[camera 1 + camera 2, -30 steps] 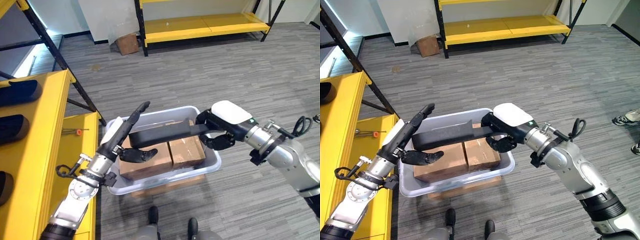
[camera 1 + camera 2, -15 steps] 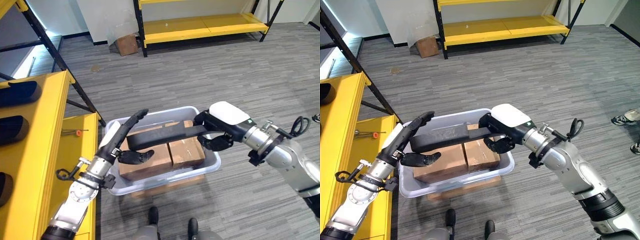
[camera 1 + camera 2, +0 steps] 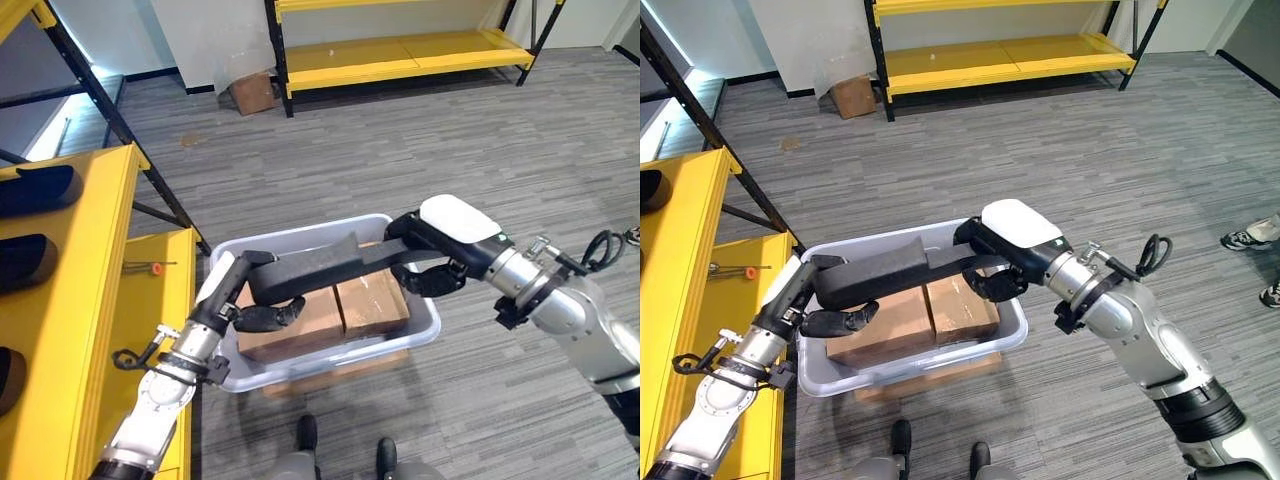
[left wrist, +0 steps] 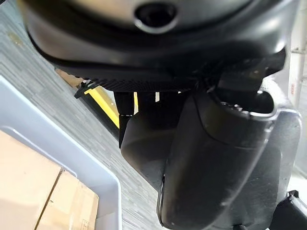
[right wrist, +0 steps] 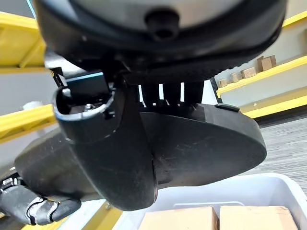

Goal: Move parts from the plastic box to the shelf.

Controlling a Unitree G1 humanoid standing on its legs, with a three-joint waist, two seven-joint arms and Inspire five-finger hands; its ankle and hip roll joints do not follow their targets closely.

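Note:
A long black part (image 3: 320, 268) hangs level over the grey plastic box (image 3: 425, 330), held at both ends. My left hand (image 3: 228, 285) grips its left end, fingers curled over the top and thumb beneath. My right hand (image 3: 432, 245) is shut on the right end, and the right wrist view shows the part (image 5: 201, 143) clamped between fingers and thumb. Two cardboard boxes (image 3: 372, 298) lie in the plastic box under the part. The yellow shelf (image 3: 95, 300) stands at my left, with similar black parts (image 3: 40, 188) on it.
A small orange-handled tool (image 3: 150, 265) lies on the shelf's lower level. Another yellow rack (image 3: 400, 48) stands at the back, with a cardboard box (image 3: 255, 88) on the floor beside it. A person's shoes (image 3: 1250, 240) are at the far right.
My left hand's fingers, straight and spread before, have curled over the part's left end. The part still hangs above the box.

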